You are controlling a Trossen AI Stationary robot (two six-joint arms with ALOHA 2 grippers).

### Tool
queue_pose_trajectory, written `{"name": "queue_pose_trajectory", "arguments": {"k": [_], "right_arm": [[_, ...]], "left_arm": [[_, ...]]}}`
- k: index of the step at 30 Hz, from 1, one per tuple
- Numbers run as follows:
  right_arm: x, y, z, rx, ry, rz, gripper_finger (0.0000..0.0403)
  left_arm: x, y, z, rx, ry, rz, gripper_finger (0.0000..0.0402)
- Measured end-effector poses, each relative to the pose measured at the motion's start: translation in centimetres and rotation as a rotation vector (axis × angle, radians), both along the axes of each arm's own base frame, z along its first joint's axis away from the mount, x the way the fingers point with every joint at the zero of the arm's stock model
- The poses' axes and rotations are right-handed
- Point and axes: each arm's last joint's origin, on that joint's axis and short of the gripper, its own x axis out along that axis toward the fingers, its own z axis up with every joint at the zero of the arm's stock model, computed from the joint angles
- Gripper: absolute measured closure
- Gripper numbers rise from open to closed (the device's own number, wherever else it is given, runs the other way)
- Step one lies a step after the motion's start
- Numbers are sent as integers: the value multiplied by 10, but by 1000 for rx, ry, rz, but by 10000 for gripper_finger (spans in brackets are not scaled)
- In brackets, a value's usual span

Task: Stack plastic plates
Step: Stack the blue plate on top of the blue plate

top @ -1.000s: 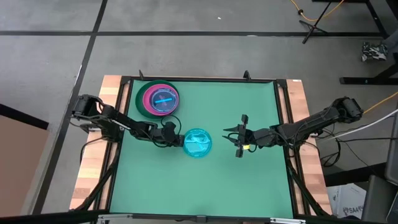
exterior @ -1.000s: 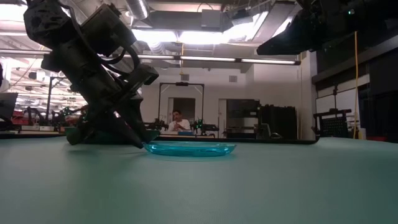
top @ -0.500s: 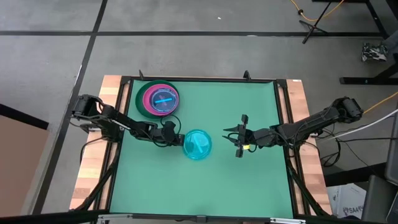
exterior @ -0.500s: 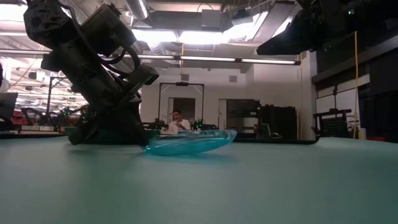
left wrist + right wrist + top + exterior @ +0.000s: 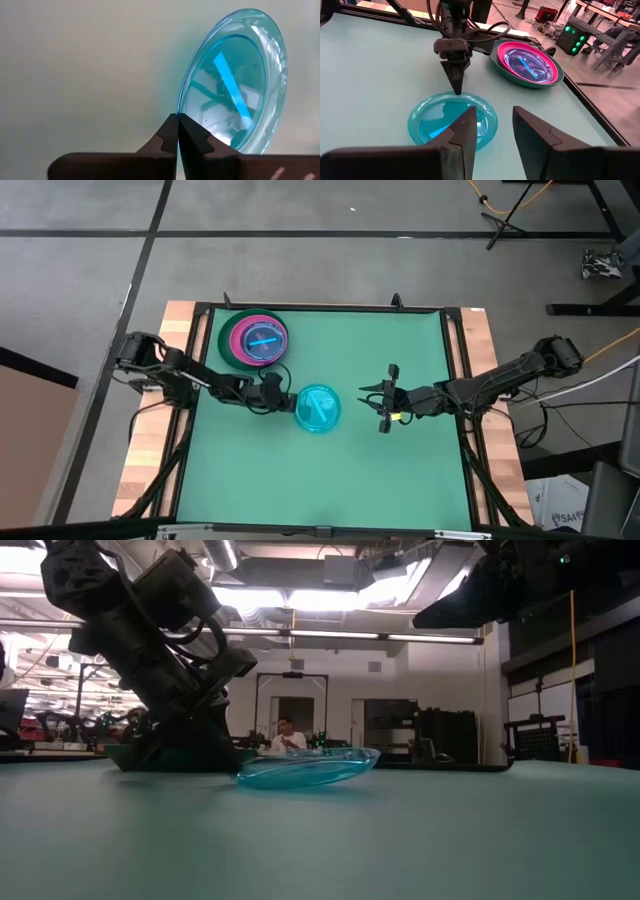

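A translucent cyan plate (image 5: 318,411) is near the table's middle, tilted in the low view (image 5: 308,768) with its right side raised. My left gripper (image 5: 288,404) is at the plate's left edge, shut on its rim. Toward the far left corner sits a stack of plates (image 5: 255,340): a dark green one at the bottom, then pink, then darker translucent ones inside. It also shows in the right wrist view as the stack (image 5: 527,62). My right gripper (image 5: 384,411) hovers open to the right of the cyan plate, touching nothing. My left gripper (image 5: 177,120) pinches the cyan plate's rim (image 5: 181,106) on its left side between the tips of its two fingers. The fingers slant down from the table's left. The plate sits tilted, its right side (image 5: 368,754) lifted off the table and the held side low.
The green mat (image 5: 330,480) covers the table inside a black frame (image 5: 452,360). The plate stack lies just beyond the left arm (image 5: 190,380). Bare mat stretches along the near side and the far right. A person (image 5: 285,737) sits far off in the room.
The cyan plate lay flat on the table a second ago. Its right side has since risen, while the side at my left gripper has stayed low. My left gripper has shifted a little sideways.
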Motion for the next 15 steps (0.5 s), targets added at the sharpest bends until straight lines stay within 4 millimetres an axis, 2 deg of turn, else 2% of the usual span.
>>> {"name": "queue_pose_trajectory", "arguments": {"k": [6, 15], "right_arm": [[0, 0, 0, 0, 1, 0, 283], [0, 0, 0, -2, 6, 0, 283]], "left_arm": [[0, 12, 7, 31, -23, -2, 401], [-7, 42, 39, 106, -120, 37, 401]]}}
